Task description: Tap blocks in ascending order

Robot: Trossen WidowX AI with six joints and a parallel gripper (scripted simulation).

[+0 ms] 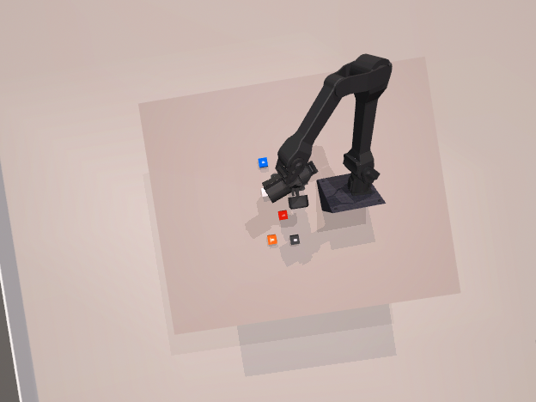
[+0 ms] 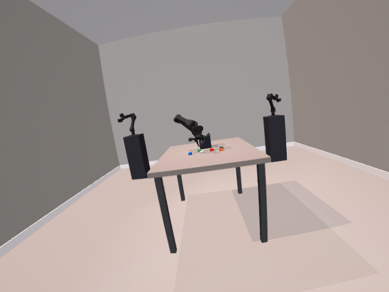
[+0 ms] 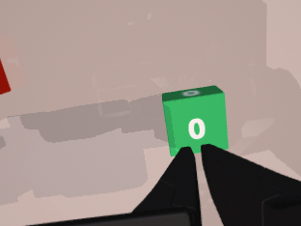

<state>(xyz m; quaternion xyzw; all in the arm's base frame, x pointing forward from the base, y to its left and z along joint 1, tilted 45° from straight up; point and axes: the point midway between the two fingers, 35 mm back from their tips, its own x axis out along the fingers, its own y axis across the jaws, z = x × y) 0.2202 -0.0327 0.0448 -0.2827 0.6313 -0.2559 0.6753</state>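
The green block (image 3: 212, 113) (image 2: 199, 150) shows the digit 0; the arm hides it in the top view. My gripper (image 3: 197, 149) (image 2: 199, 146) is shut and empty, its tips close together just above the green block, overlapping its lower edge in the wrist view. Contact cannot be told. The blue block (image 1: 262, 162) (image 2: 189, 153), the red block (image 1: 283, 215) (image 2: 211, 150) (image 3: 3, 81), the orange block (image 1: 271, 240) (image 2: 220, 150) and the black block (image 1: 295, 240) stand apart. The white block (image 1: 264, 193) (image 2: 202, 152) is partly hidden by the arm. Their digits are unreadable now.
The blocks stand on the pinkish table (image 1: 207, 281) (image 2: 210, 166). The arm's dark base (image 1: 338, 194) (image 2: 206, 143) stands beside them. Two other small arms stand on dark pedestals (image 2: 136, 156) (image 2: 275, 138) at the table's sides.
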